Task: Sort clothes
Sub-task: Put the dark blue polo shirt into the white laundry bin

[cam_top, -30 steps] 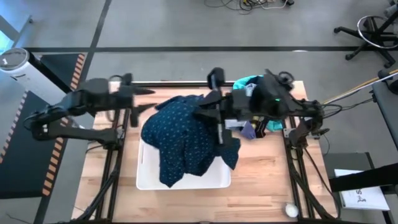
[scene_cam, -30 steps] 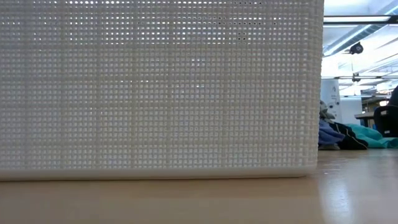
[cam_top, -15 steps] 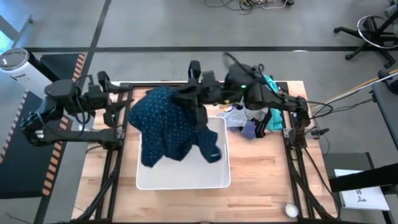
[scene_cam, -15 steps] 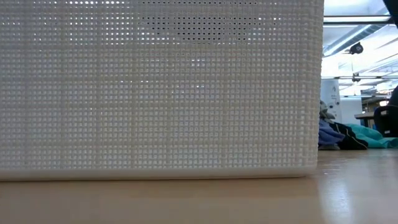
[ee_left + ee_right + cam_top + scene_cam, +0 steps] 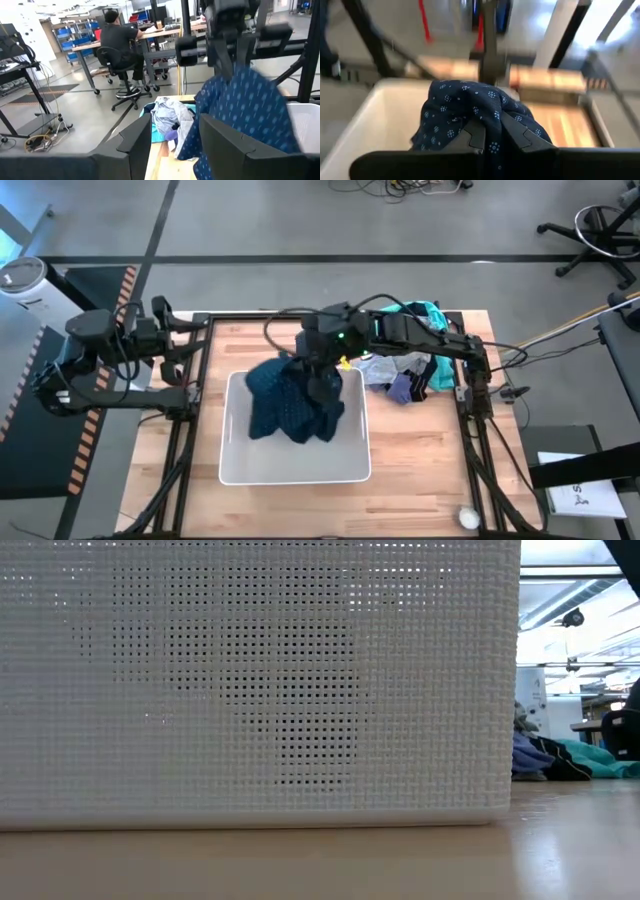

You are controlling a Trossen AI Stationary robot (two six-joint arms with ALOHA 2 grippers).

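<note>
The navy dotted garment [image 5: 290,402] hangs bunched from the right gripper [image 5: 318,370], which is clenched on its upper fold; the cloth's lower part sags into the white bin [image 5: 232,465] and fills the bin's far half toward the middle, while the near half of the bin floor shows bare. In the right wrist view the navy fabric [image 5: 475,117] is pinched between the two dark fingers [image 5: 517,132], with the bin's pale wall below and behind it. The garment looks crumpled and gathered — dark blue with fine pale dots — and its upper part reaches past the bin's far rim.

Just right of the bin, on the desk [image 5: 420,470], lies the heap of remaining clothes [image 5: 400,375]: teal at the far edge, grey and lavender nearer, touching one another. The desk's near part beside the bin is open wood. The left gripper [image 5: 160,340] sits at the desk's far left edge, well apart from the bin, its fingers [image 5: 135,145] parted and holding nothing. From the low view the bin's perforated wall [image 5: 260,680] fills most of the frame, with a dark patch showing through the holes.

A second ago the garment was spread wide over the bin and spilling past its far rim; now it is drawn together and lowered partly inside — and the left arm has pulled back to the edge.
</note>
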